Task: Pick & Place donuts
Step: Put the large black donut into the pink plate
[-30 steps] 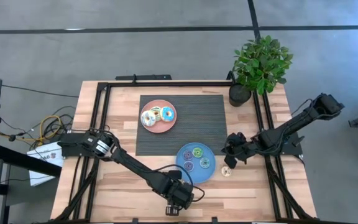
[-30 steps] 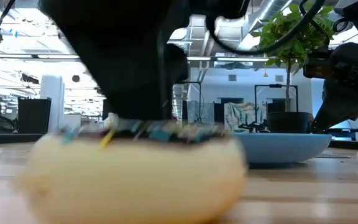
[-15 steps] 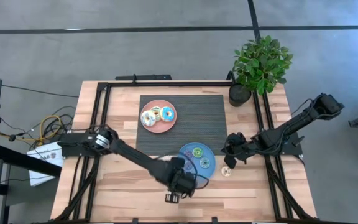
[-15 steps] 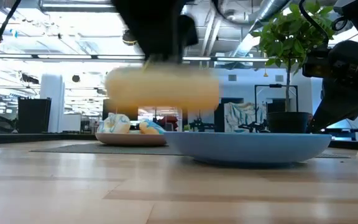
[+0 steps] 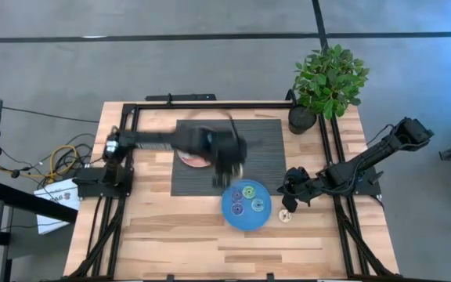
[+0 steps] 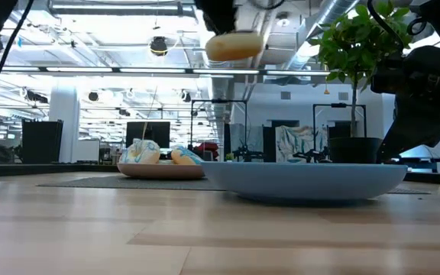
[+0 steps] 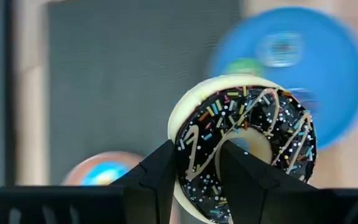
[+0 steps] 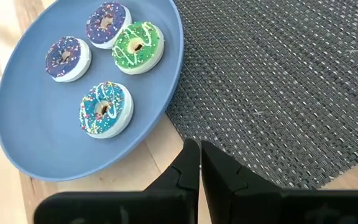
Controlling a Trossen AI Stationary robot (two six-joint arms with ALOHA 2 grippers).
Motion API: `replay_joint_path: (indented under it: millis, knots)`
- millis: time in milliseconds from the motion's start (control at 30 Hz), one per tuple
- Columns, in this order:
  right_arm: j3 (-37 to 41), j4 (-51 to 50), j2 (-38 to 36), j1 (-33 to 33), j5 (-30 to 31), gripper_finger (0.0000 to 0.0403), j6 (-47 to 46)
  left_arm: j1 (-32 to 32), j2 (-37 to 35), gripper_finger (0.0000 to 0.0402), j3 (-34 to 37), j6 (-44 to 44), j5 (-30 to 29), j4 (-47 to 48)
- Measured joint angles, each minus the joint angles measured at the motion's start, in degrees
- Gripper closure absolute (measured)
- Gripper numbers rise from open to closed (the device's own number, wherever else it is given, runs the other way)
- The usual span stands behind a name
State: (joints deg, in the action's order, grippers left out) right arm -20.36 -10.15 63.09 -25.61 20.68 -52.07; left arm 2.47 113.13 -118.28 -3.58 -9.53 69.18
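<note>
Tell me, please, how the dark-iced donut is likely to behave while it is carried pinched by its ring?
The donut probably stays stiff: the left hand pinches one side of the ring and it shows no sag. It seems light, held aloft by that small bite. Gripped off-centre, it might swing or slip during a fast move.

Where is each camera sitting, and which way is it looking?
High view: above the table, looking straight down; both arms show, the left pincer over the mat, the right pincer beside the blue plate.
Low view: at tabletop height, looking across; the chocolate donut hangs high up.
Left wrist view: on the left arm, looking past its fingers gripping the chocolate donut.
Right wrist view: on the right arm, looking past its shut fingers at four donuts.
Shared: every view shows the blue plate.
</note>
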Motion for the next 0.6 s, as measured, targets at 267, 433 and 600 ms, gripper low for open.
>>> replay_joint_path:
  millis: [267, 433, 600]
  knots:
    - [0.0, 0.4, 0.0, 0.0, -0.2, 0.0396, -0.5, -19.0, -7.5, 0.0294, 0.0, -3.6, 2.7, 8.3]
    - [0.0, 1.3, 0.0, 0.0, 0.1, 0.0396, -1.5, -29.4, -9.3, 0.0294, 0.6, -5.2, 11.4, 12.1]
    - [0.0, 2.1, 0.0, 0.0, 0.3, 0.0396, -1.5, -34.9, -9.6, 0.0294, 6.6, -8.6, 13.7, 8.7]
